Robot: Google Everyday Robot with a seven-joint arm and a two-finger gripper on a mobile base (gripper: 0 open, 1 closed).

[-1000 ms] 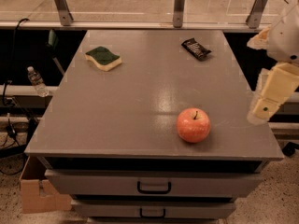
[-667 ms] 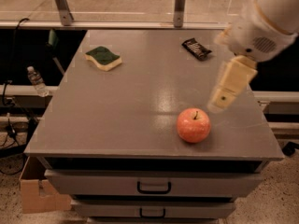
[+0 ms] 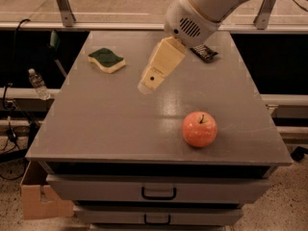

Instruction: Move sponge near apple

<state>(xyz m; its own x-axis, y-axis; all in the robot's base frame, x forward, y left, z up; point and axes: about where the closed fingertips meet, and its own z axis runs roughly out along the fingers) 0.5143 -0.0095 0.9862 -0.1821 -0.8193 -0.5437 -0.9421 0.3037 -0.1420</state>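
One desk (image 3: 110,124) carries one sponge (image 3: 107,60), one apple (image 3: 199,129) and one black wrapper (image 3: 204,52), with one pincer (image 3: 147,86) above its middle, two drawers (image 3: 159,189) below, one water bottle (image 3: 37,84) and one cardboard box (image 3: 38,201) at its left.

sponge (image 3: 107,60) back-left, apple (image 3: 199,129) front-right, tool (image 3: 146,86) over table (image 3: 96,129) btw them.

The grey table (image 3: 96,124) carries three things, all well apart. The sponge (image 3: 107,60) lies flat at the far left, a black wrapper (image 3: 204,52) at the far right, partly behind my arm, and the apple (image 3: 199,129) stands near the front right edge. My gripper (image 3: 147,86) hangs over the middle of the top, between sponge and apple.
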